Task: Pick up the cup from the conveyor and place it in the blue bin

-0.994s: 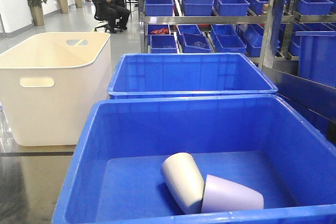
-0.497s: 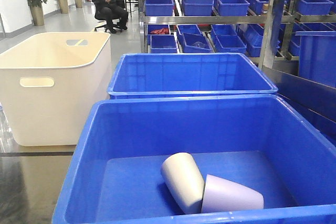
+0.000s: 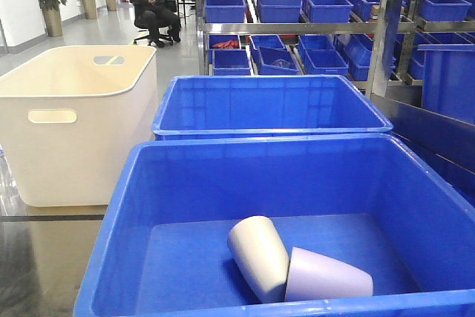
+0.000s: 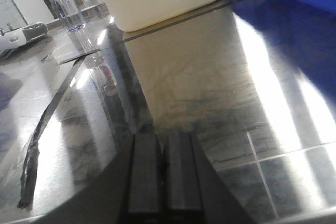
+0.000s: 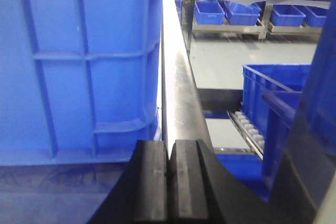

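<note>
Warehouse aisle with polished grey floor, seen across the blue bin point(image 3: 223, 183) in the foreground. Behind the blue bin, touching or nearly so, a second blue tub point(image 3: 271, 105); to the left of the blue bin, a cream tub point(image 3: 74, 146) with handle slots; well beyond the blue bin, steel shelving with small blue crates point(image 3: 297, 5) and a seated person point(image 3: 152, 1). On the floor of the blue bin, two cups on their sides and touching: a grey-cream cup point(image 3: 257, 256) toward the centre and a lilac cup point(image 3: 326, 276) just to its right. A further, clear cup upright at the top-left of the left wrist view, and no recognisable stretch of the conveyor in any view. Left gripper point(image 4: 161, 145): jaws pressed together, nothing between them, above bare reflective floor near the cream tub. Right gripper point(image 5: 169, 153): jaws likewise closed and empty, close beside a ribbed blue wall point(image 5: 79, 66), its identity not determinable. Judged handling of the cups: light, rigid, thin-walled plastic, smooth and tapered, hence prone to slipping toward the narrow end and to rolling when nudged. Best taken across the body near mid-height, or over the rim with one finger inside, with modest squeeze.
</note>
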Robot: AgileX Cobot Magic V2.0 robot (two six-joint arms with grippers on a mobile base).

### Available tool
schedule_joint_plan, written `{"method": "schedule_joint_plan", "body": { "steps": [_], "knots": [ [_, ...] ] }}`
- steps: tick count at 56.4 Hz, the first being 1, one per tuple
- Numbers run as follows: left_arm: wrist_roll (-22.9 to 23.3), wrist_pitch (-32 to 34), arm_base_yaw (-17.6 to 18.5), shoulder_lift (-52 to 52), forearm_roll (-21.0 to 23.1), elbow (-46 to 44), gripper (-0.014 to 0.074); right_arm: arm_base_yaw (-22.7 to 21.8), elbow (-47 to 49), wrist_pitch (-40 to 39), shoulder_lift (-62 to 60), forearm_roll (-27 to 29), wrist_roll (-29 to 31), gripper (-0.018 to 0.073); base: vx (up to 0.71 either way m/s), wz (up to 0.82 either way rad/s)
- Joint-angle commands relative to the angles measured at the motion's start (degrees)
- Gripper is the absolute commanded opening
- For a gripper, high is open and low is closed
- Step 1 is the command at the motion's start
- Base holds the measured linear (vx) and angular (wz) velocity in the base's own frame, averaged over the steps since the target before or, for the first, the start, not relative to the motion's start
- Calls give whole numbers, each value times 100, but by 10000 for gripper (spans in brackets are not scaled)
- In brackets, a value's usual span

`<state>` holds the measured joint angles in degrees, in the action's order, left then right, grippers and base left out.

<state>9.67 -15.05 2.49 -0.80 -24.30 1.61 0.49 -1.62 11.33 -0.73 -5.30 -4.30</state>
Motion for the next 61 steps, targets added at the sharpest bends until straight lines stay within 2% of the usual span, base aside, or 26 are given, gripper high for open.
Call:
{"method": "schedule_joint_plan", "body": {
  "steps": [1, 61],
  "knots": [
    [40, 466, 7, 46, -49, -3, 135, -24, -84, -582, -48, -118, -42, -13, 0, 0],
    [40, 466, 7, 46, -49, -3, 135, -24, -118, -454, -48, -118, -37, -12, 0, 0]
  ]
}}
